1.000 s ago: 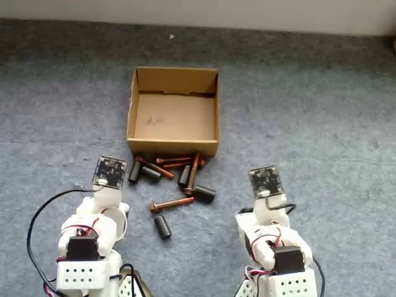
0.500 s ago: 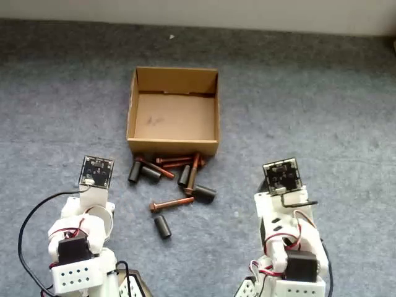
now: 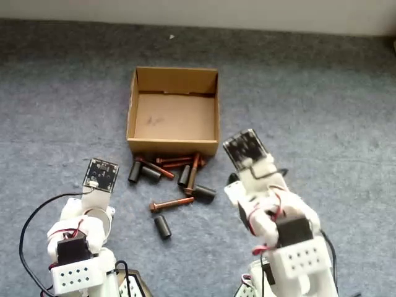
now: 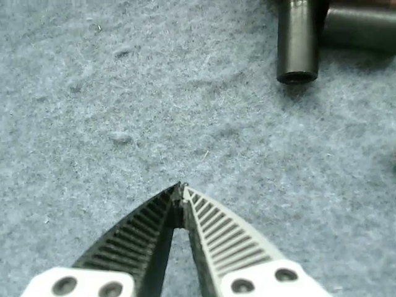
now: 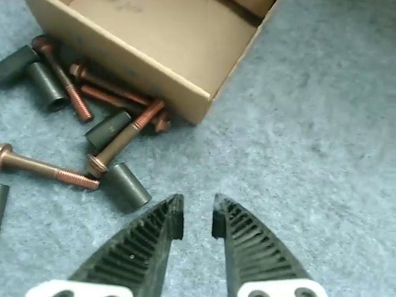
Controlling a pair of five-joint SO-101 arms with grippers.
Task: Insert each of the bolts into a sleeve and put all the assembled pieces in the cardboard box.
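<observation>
0 assemblies are complete: the cardboard box (image 3: pixel 174 117) stands empty. Bolts (image 3: pixel 194 168) and sleeves (image 3: pixel 150 173) lie loose in a heap on the surface (image 3: pixel 322 111), close against the box's near wall. 1 lone bolt (image 3: pixel 172 203) and 1 stray sleeve (image 3: pixel 162 226) lie nearer the arms, apart from the heap.

Judged step: the first pick, not yet made. Right claw (image 5: pixel 197 216) hangs over the surface by the box's corner, fingers slightly parted, gripping nothing; an end sleeve (image 5: pixel 127 184) lies just beside it. Left claw (image 4: pixel 181 187) sits low over bare surface, clenched on nothing, with a far sleeve (image 4: pixel 297 40) ahead.

Next move calls for the left fingers to part, then 1 claw to take a bolt and the other a sleeve.

Obstruction: heap parts cross and touch, so the lone bolt and stray sleeve look the cleaner picks.
</observation>
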